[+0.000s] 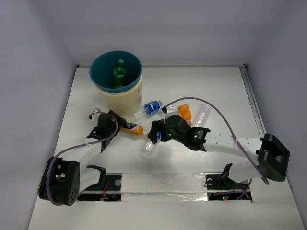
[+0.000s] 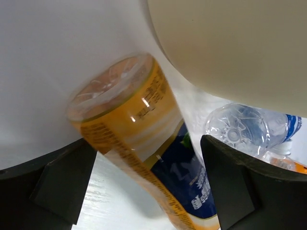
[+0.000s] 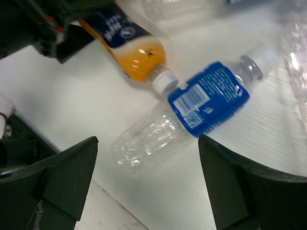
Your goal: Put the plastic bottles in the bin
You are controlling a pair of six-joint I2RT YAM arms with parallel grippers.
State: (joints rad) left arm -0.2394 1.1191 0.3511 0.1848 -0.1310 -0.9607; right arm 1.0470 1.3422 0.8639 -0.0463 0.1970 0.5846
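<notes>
Top external view, near edge outward: both arms out over the white table, carrying nothing. Left gripper spread wide astride a lying orange bottle, not clamped on it. Right gripper gaping too, poised above a blue-labelled bottle flat on the table, its label right beside the orange one's cap. Further out, a second blue-labelled bottle just beside the bin, then a second orange bottle with a plain clear bottle near it. Inside the bin, only a green bottle visible, anything deeper hidden by the wall. Reads as an early stage: one in, at least five left to go. Matte white surface underneath; pale, plain walls closing in on three sides.
</notes>
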